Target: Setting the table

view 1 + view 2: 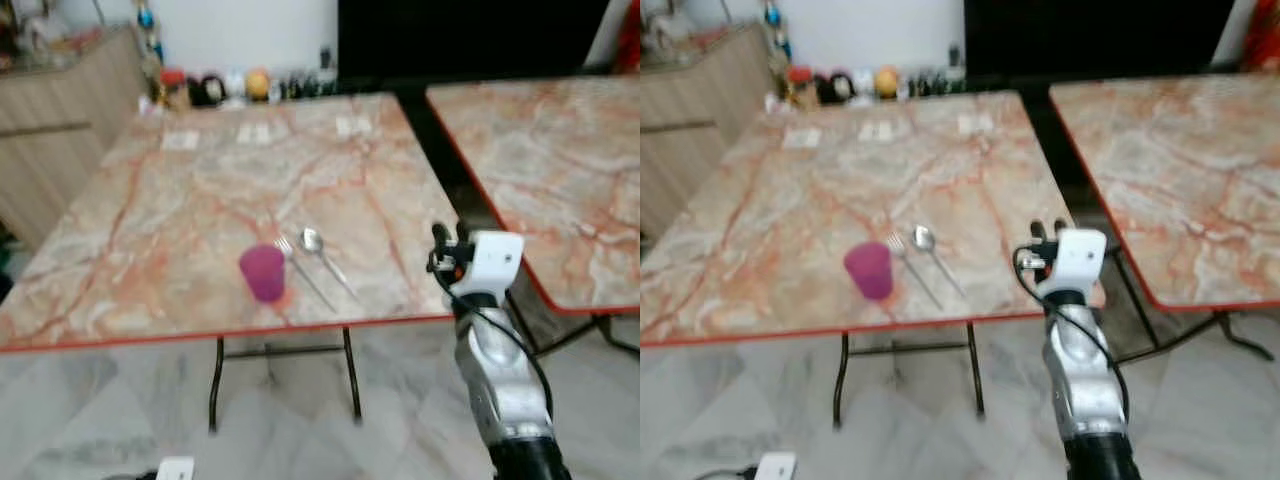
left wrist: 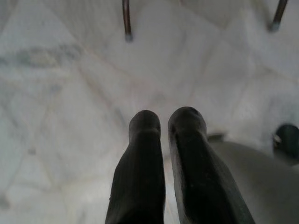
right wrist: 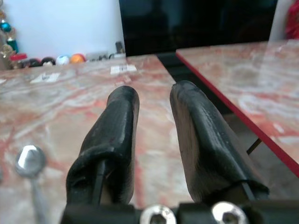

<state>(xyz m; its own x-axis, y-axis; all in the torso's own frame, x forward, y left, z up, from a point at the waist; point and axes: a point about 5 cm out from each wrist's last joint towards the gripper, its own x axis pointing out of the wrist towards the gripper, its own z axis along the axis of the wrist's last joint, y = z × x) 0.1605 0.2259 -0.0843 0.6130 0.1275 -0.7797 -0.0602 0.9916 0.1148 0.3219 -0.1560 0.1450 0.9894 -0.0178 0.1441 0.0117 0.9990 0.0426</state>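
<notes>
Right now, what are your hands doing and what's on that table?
Right gripper open, empty, raised at the table's near edge. Left gripper hangs over floor. Purple cup, fork, spoon set together. Nothing in the way.

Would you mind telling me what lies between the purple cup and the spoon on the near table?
A fork lies between the purple cup and the spoon, parallel to the spoon; this shows in both eye views.

Right arm [image 1: 495,385]: silver metal casing, white block at the wrist, black cable looping down its side, black section at the base. Right gripper [image 3: 152,100]: two rounded matte-black fingers [image 3: 114,128], silver screw heads at their base. Left gripper [image 2: 166,123]: same black fingers [image 2: 142,158].
</notes>
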